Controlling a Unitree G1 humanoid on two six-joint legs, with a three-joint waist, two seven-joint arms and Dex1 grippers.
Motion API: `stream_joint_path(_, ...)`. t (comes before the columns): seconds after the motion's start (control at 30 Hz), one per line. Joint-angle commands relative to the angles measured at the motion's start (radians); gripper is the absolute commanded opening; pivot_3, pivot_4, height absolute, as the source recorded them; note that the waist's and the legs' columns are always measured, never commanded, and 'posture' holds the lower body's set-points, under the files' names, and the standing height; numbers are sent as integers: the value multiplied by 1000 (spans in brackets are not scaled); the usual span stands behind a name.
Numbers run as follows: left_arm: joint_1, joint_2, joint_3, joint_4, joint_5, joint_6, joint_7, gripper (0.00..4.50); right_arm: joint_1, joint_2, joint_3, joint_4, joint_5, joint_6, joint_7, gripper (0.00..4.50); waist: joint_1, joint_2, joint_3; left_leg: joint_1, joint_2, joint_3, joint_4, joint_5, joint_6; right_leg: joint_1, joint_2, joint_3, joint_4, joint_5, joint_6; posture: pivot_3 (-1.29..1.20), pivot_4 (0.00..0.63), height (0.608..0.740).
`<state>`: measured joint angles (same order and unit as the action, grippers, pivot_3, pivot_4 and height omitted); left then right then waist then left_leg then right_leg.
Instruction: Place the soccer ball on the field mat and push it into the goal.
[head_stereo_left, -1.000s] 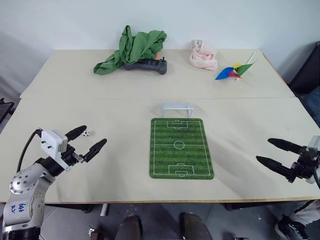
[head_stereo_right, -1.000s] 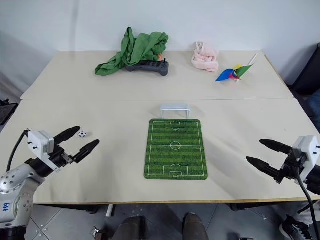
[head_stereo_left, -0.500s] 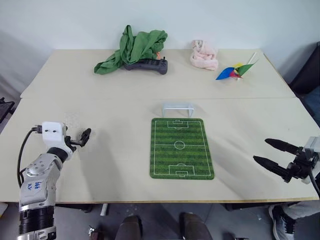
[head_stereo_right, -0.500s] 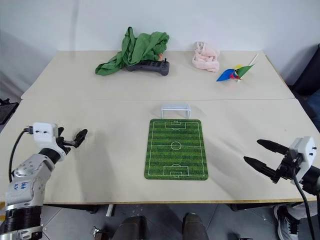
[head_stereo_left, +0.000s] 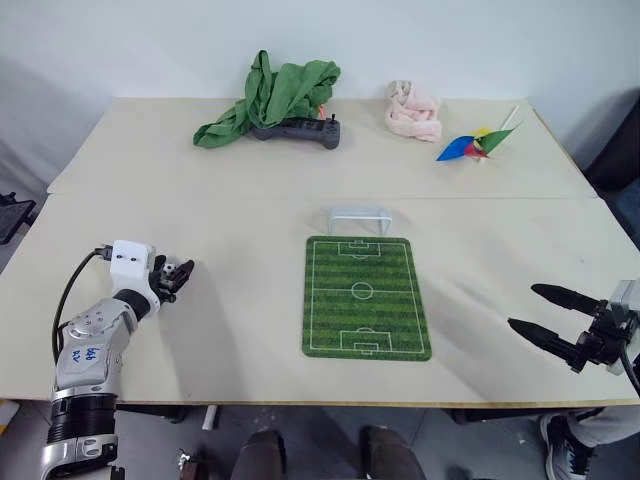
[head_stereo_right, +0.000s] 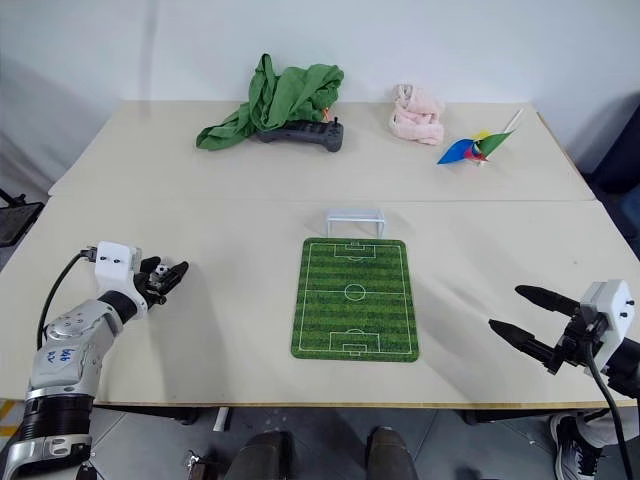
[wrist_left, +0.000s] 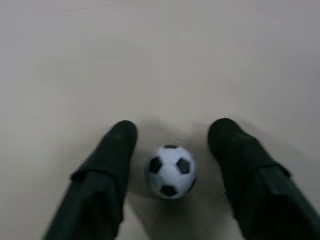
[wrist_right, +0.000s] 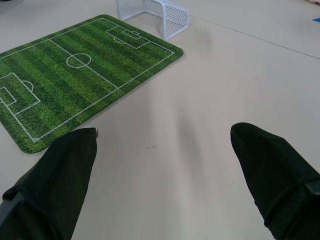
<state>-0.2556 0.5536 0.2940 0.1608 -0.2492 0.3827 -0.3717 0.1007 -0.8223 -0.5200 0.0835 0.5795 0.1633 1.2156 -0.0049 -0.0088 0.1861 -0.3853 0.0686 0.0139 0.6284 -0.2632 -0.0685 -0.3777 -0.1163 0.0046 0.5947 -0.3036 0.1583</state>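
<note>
My table (head_stereo_left: 250, 190) is pale beige, with a seam running across its middle. On it the field mat (head_stereo_left: 365, 296) lies flat at centre, the goal (head_stereo_left: 358, 218) just beyond its far edge. The soccer ball (head_stereo_left: 172, 270) sits at lower left. Along the top lie a green cloth (head_stereo_left: 270, 95), a dark controller (head_stereo_left: 297, 131), a pink cloth (head_stereo_left: 414, 109) and a pinwheel (head_stereo_left: 472, 145).

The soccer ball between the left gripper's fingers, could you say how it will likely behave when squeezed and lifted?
The soccer ball is round and tiny, so it will probably roll or squirt from between the fingers if pinched off-centre. It likely weighs almost nothing.
</note>
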Motion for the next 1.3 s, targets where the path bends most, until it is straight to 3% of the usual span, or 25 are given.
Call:
stream_joint_path(0.03,37,13,8,-11,3,38,-3,1420,-1,-31,-40,-7,12,1,7,4500,0,0,0,0,0,0,0,0,0,0,0,0,0,0,0,0,150,740)
stream_joint_path(0.1,46,14,14,-15,0,45,-7,872,-9,-36,-38,-4,12,5,7,4500,-1,0,0,0,0,0,0,0,0,0,0,0,0,0,0,0,150,740)
stream_joint_path(0.37,44,14,20,-59,-48,28,-75,864,-33,-42,-44,-13,45,15,30,4500,1,0,0,0,0,1,0,0,0,0,0,1,0,0,0,0,150,740)
stream_joint_path(0.5,42,-7,-16,-173,-137,-3,-220,864,-24,-35,-45,-28,51,4,38,4500,6,0,0,-1,0,1,1,0,0,0,0,1,-1,0,0,0,150,740)
stream_joint_path(0.63,74,11,-133,-298,-149,-72,-395,864,9,-7,-56,-96,73,0,29,4500,9,0,0,-2,0,1,1,0,0,0,0,1,-2,0,0,0,150,740)
stream_joint_path(0.87,57,-22,-258,-383,-170,-101,-509,864,108,30,-98,-236,124,10,22,4500,6,0,0,-2,0,1,1,-1,0,0,0,1,-2,0,0,0,150,740)
stream_joint_path(1.3,-47,-90,-437,-320,-110,-197,-625,864,268,137,-159,-321,179,-66,66,4500,6,0,0,-1,0,0,2,-1,1,1,0,1,-3,-2,-3,0,150,740)
